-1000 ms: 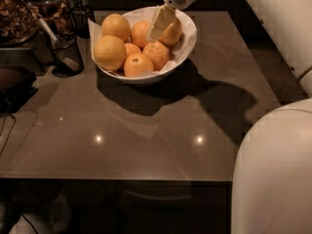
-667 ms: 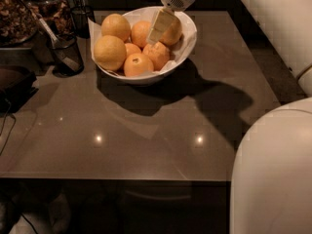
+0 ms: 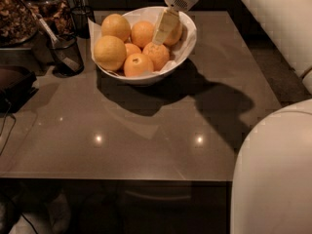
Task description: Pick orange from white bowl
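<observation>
The white bowl stands at the back of the dark table and holds several fruits. Two larger pale oranges lie at its left: one at the back and one in front. Smaller, deeper-orange fruits fill the middle. My gripper reaches down from the top into the right side of the bowl. It sits against another pale orange, which it partly hides.
Two dark mesh cups stand left of the bowl, beside a container of brown snacks. A dark object lies at the left edge. My white body fills the lower right. The table's front edge is near.
</observation>
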`<state>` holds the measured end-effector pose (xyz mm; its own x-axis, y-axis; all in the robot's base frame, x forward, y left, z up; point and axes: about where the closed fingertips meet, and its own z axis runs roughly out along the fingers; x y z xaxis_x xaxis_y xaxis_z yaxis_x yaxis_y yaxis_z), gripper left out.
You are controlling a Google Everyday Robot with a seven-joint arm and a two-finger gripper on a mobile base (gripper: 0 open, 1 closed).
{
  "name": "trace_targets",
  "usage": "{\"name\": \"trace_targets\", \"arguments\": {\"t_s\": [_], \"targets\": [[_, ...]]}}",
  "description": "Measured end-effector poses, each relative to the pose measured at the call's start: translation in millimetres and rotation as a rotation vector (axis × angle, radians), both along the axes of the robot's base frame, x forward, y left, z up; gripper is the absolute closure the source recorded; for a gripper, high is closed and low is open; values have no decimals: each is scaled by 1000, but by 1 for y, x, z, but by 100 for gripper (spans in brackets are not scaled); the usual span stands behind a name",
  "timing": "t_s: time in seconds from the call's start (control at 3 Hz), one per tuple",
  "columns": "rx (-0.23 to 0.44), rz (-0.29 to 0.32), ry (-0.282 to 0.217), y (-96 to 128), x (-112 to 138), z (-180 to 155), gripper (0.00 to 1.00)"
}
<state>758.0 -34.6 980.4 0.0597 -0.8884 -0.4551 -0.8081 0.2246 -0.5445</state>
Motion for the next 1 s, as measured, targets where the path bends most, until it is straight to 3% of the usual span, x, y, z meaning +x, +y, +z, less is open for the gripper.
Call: {"name": "trace_targets", "arguments": {"t_s": [0.33,1.0], "targets": [[-7,0,0,-2,2,0,12],[-11,11,6,-2,4,-2,25]]}}
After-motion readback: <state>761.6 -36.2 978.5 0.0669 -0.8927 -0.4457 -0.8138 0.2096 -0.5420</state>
